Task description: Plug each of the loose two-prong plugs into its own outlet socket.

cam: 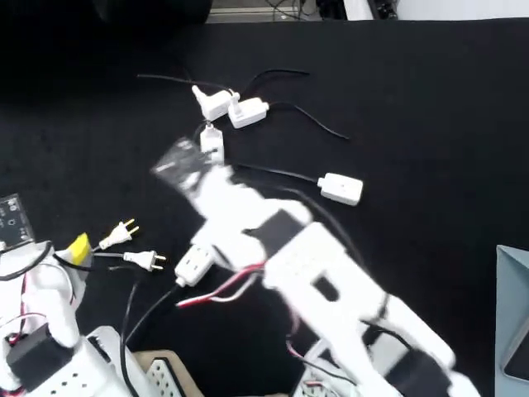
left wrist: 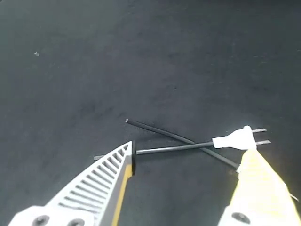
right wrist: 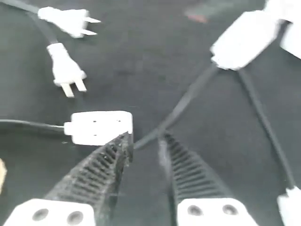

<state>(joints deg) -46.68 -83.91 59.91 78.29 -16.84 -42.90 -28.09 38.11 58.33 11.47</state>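
Observation:
Two loose two-prong plugs (cam: pixel 120 234) (cam: pixel 149 260) lie at the front left, and a white outlet socket (cam: pixel 194 263) lies just to their right. A second socket (cam: pixel 340 188) rests mid-table on a black cable. My left gripper (cam: pixel 68 255) sits beside the plugs. In the left wrist view it (left wrist: pixel 188 150) is open, with one plug (left wrist: pixel 237 139) by its yellow fingertip (left wrist: pixel 256 174). My right gripper (cam: pixel 182 165) hovers over the middle. It (right wrist: pixel 143 141) is only slightly open above a cable, beside a socket (right wrist: pixel 99 127), with both plugs (right wrist: pixel 70 21) (right wrist: pixel 66 70) farther off.
A cluster of white plugs and sockets (cam: pixel 235 109) with black cords lies at the back, and another white piece (cam: pixel 212 142) sits just below it. A grey object (cam: pixel 512 314) stands at the right edge. A circuit board (cam: pixel 15 219) sits at the left edge.

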